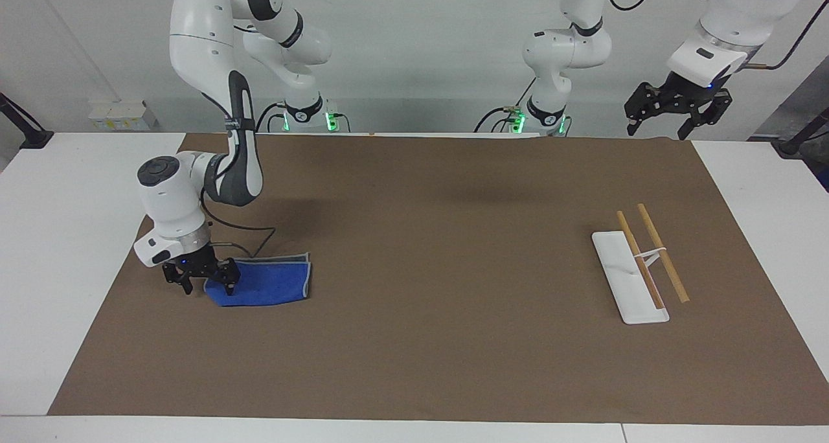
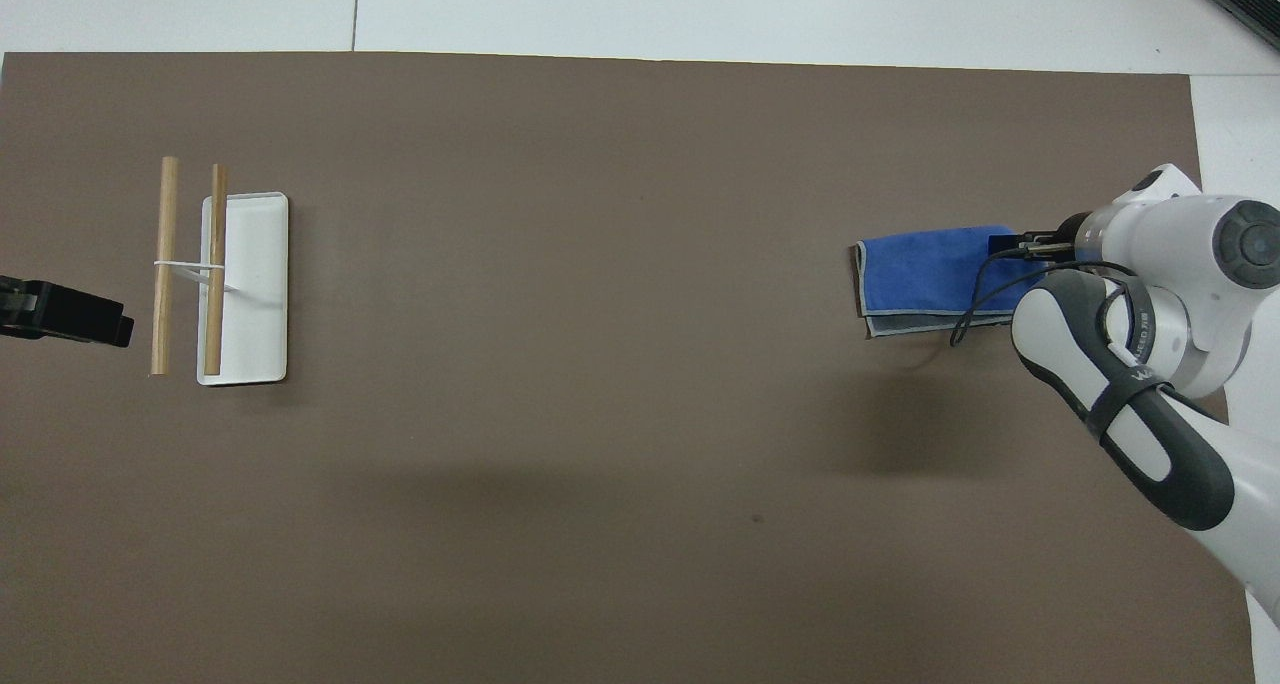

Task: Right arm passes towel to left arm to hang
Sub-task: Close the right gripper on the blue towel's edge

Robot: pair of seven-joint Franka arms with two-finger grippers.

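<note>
Right pincer [image 1: 208,282] released, straddling towel [image 1: 269,287] edge to grasp | left pincer [image 1: 675,113] released, waiting over desk [image 1: 745,190] for handover

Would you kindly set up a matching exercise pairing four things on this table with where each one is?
1. towel
2. white tray
3. right end effector
4. left end effector

A. raised, by the mat's edge at the robots' end
B. low at the towel's edge
C. flat on the mat
D. under a wooden rod

Pairs: 1-C, 2-D, 3-B, 4-A
</note>
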